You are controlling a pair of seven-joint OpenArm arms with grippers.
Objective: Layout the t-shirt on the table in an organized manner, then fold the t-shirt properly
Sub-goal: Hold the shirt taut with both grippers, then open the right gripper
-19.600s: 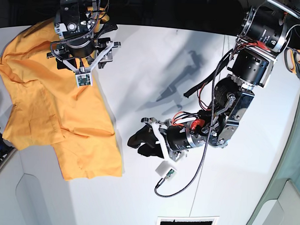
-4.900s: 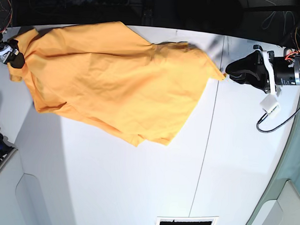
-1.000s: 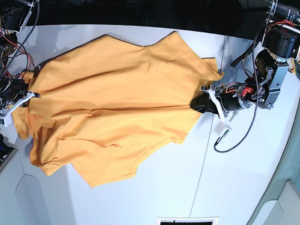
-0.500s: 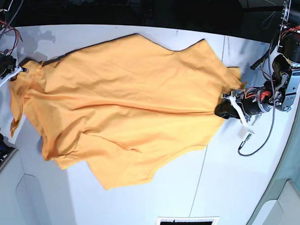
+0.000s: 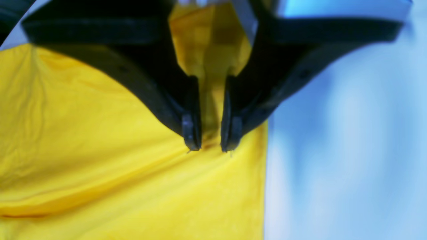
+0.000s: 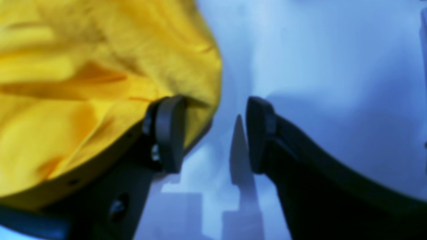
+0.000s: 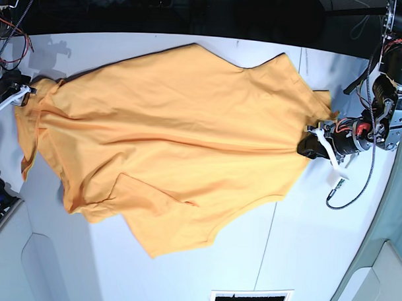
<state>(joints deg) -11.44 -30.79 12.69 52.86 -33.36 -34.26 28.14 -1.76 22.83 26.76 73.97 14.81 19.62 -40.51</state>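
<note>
The big bright orange cotton t-shirt (image 7: 168,143) lies spread across the wide white table (image 7: 316,247). Left gripper (image 5: 209,146) pinches its hem edge tight; right gripper (image 6: 213,133) stands spread apart, cloth resting against one finger.

free: table (image 7: 316,260) near side | blocked: t-shirt (image 7: 175,136) mid-table
</note>
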